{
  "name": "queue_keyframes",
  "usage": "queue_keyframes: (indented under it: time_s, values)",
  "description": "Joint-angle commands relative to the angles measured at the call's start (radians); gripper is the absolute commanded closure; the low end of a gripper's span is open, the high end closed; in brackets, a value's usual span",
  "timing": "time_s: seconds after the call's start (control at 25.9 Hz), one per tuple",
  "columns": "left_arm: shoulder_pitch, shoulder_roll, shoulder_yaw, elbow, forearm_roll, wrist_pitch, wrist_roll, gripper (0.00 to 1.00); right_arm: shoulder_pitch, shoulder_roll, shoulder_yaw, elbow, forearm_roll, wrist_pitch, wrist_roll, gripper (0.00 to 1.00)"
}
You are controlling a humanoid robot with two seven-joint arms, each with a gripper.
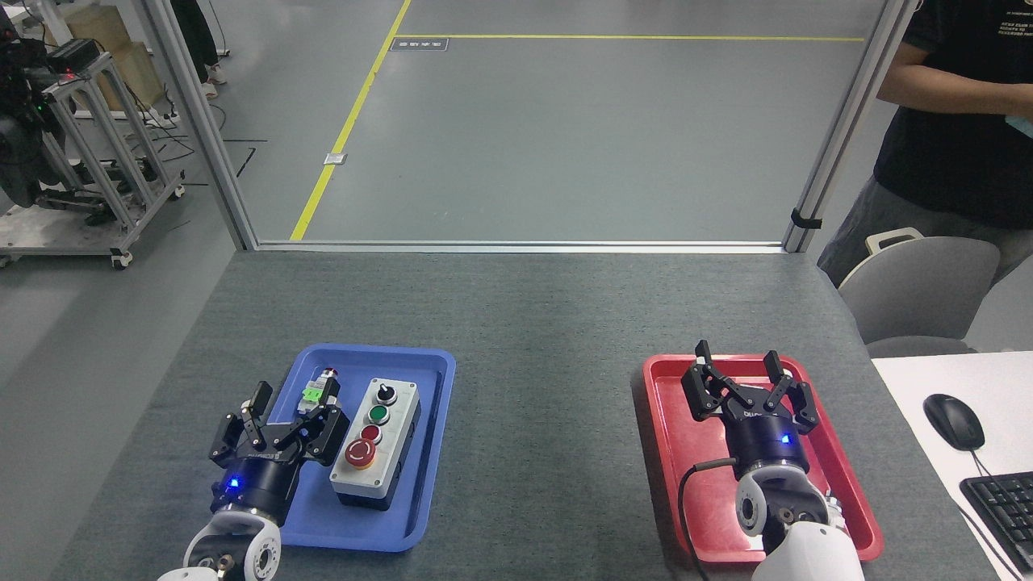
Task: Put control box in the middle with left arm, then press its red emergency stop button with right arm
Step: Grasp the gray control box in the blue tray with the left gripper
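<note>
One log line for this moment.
grey four-control control box: in blue tray | left gripper: open, beside box | right gripper: open, over red tray

Tabletop bare between blue tray and red tray.

Grey floor with yellow line, aluminium frame posts, grey chair, white desk at right

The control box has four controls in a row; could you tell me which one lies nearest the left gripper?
The big red emergency stop button, at the row's near end.
</note>
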Motion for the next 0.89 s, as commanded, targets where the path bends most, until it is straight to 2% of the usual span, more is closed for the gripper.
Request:
queue_keyframes:
  time_s: [0.0,0.19,0.27,0.39,0.58,0.85]
  values:
    - [0.003,0.004,0.008,0.003,-0.005,0.001,0.009,0.01,0.0,0.001,0.0,0.0,-0.001,-0.003,0.001,0.01]
    - [0.02,0.005,0.026,-0.015,0.005,-0.017,0.082,0.01,-0.001,0.004,-0.003,-0.001,-0.001,-0.001,0.001,0.01]
    - [0.064,0.008,0.025,-0.05,-0.005,-0.057,0.095,0.01,-0.001,0.006,-0.003,0.0,-0.001,-0.003,0.001,0.0]
    - [0.198,0.031,0.015,-0.127,-0.069,-0.186,0.115,0.01,-0.001,0.007,-0.002,0.0,-0.001,-0.003,0.001,0.01]
    - [0.221,-0.005,0.014,-0.11,-0.37,-0.138,0.121,0.01,0.002,0.011,-0.002,-0.001,-0.001,-0.003,0.001,0.01]
    - [0.179,-0.068,0.012,0.014,-0.396,-0.112,0.101,0.01,-0.001,0.015,-0.002,-0.001,-0.001,-0.001,0.001,0.0]
